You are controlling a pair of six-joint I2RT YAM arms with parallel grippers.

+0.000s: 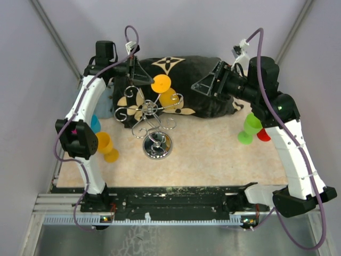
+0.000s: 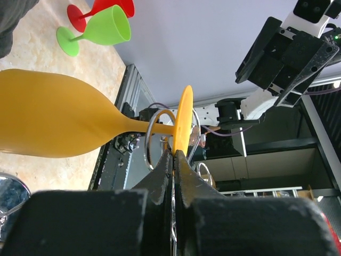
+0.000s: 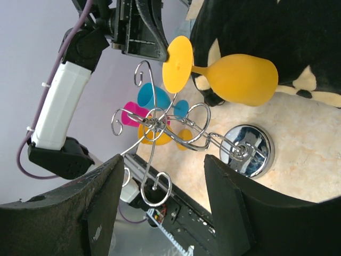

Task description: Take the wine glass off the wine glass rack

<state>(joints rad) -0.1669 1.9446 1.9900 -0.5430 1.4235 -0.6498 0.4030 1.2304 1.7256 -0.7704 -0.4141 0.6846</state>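
Left jaws (image 2: 173, 156): shut tight on the foot of the glass (image 2: 48, 120), pinching the thin disc edge-on.
Glass: orange, held sideways in the air over the far edge of the bench (image 1: 213, 160), a little left of centre; the stem is about level and the bowl points away from the jaws.
Rack (image 1: 151, 109): stands on its mirror base near the bench's middle. One wire curl shows right at the stem in the left wrist view. I cannot tell whether the stem sits in it or is clear of it.
Right jaws (image 3: 165, 165): wide apart, holding nothing, over the far-right part of the bench, well apart from the glass.
Step in hand: by my reading, drawing the glass away from the curl.
Doing it well: move along the stem's line toward the curl's open side, slowly, with the glass level. The bowl's weight may twist so thin a pinch.
Risk: the foot could snag wire and tip the rack.
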